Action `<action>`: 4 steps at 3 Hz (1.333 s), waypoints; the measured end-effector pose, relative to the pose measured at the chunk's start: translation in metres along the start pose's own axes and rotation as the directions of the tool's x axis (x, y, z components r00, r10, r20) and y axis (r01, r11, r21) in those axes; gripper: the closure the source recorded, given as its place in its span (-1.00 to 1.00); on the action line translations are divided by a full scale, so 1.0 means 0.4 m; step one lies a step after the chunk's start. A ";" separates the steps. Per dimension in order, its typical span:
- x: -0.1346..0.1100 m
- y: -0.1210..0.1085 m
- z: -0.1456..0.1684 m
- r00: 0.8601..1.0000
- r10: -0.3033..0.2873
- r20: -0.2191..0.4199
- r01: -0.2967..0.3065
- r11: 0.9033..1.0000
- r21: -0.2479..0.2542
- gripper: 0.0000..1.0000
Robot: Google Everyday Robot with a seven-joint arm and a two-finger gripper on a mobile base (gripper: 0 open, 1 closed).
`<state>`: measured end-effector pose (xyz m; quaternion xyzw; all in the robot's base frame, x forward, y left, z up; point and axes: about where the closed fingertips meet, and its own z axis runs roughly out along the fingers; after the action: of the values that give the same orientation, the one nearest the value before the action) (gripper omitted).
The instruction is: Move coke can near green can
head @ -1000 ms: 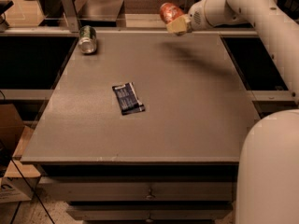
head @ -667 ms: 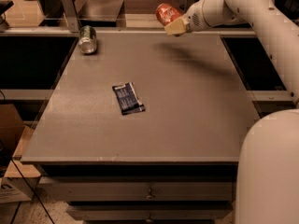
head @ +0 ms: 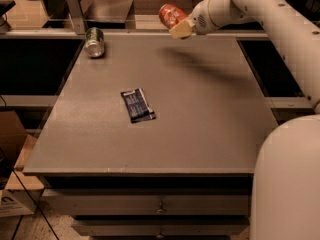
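The coke can (head: 171,14), red-orange with whitish markings, is held in the air above the table's far edge, right of centre. My gripper (head: 178,26) is shut on it from the right, at the end of the white arm reaching in from the upper right. The green can (head: 94,41) lies on its side at the table's far left corner, silver end facing me. The coke can is well to the right of the green can and above table height.
A dark blue snack packet (head: 137,105) lies near the middle of the grey table (head: 200,124). Part of my white arm (head: 287,184) fills the lower right. A metal post (head: 75,9) stands behind the green can. Cardboard boxes (head: 15,184) sit on the floor at the left.
My gripper has carried the coke can leftward along the table's far edge, toward the green can. The green can and the packet have not moved.
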<state>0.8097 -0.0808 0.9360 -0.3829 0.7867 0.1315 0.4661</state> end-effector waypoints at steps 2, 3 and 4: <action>-0.058 0.254 0.105 0.962 -0.266 -0.057 0.256 0.957 -0.138 1.00; -0.051 0.374 0.182 0.936 -0.345 -0.073 0.322 0.922 -0.217 0.66; -0.047 0.431 0.257 0.925 -0.370 -0.091 0.339 0.908 -0.248 0.20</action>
<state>0.7550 0.1022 0.8713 -0.5784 0.7135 0.1072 0.3805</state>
